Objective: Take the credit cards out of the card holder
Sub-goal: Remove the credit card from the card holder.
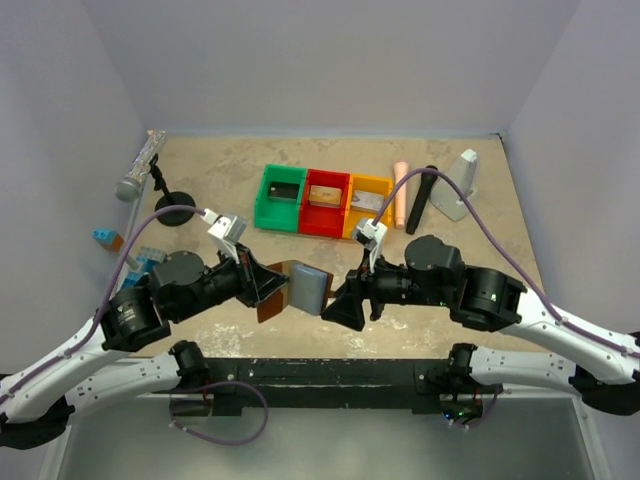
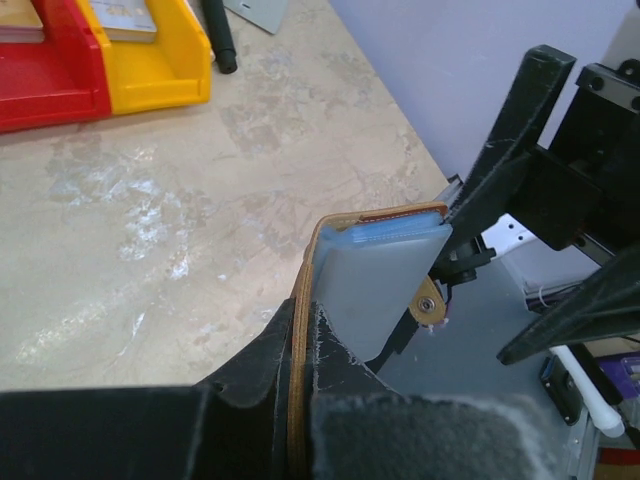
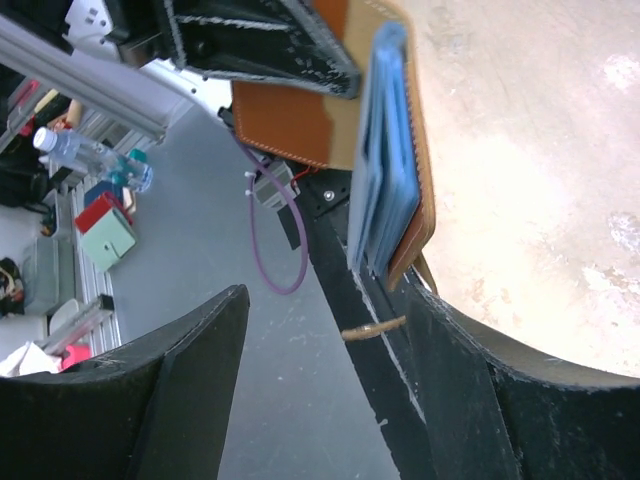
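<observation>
The card holder [image 1: 308, 288], pockets turned rightward
The left pincer [image 1: 268, 285] is clenched on its brown flap; the right pincer [image 1: 335, 305] (jaws spread) sits just beside the pocket edge, nearer it.

left gripper [image 1: 268, 283] — clamped tight, pointing inward | right gripper [image 1: 338, 305] — jaws spread wide

No words, numbers or brand marks can be read in any view. The card [image 2: 125, 18] lying in the yellow bin [image 2: 165, 75] carries faint print, too blurred to make out. The card holder [image 2: 385, 275] shows no legible stamp or label.
</observation>
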Robot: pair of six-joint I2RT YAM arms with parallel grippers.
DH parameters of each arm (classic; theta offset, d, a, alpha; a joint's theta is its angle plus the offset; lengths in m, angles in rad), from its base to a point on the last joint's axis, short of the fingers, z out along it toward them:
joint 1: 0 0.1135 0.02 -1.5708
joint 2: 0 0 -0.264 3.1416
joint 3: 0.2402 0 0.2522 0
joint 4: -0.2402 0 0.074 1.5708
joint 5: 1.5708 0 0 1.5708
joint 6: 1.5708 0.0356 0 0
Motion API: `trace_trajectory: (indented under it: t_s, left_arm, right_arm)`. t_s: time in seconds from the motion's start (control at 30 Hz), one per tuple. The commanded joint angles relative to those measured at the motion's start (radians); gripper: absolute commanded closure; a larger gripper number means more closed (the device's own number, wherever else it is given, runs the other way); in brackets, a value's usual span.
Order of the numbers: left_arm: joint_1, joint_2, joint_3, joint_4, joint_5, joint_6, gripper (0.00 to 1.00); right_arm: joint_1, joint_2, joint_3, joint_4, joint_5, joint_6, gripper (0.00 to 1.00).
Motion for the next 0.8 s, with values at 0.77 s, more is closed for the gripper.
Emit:
trace_trajectory:
  t_s: [0.77]
  left_arm:
    - [0.001,-0.048,-0.054,0.187,0.169,-0.029,1.0]
  right_arm:
    - [-0.059,-0.053,-0.059,0.074,0.081,0.026,0.37]
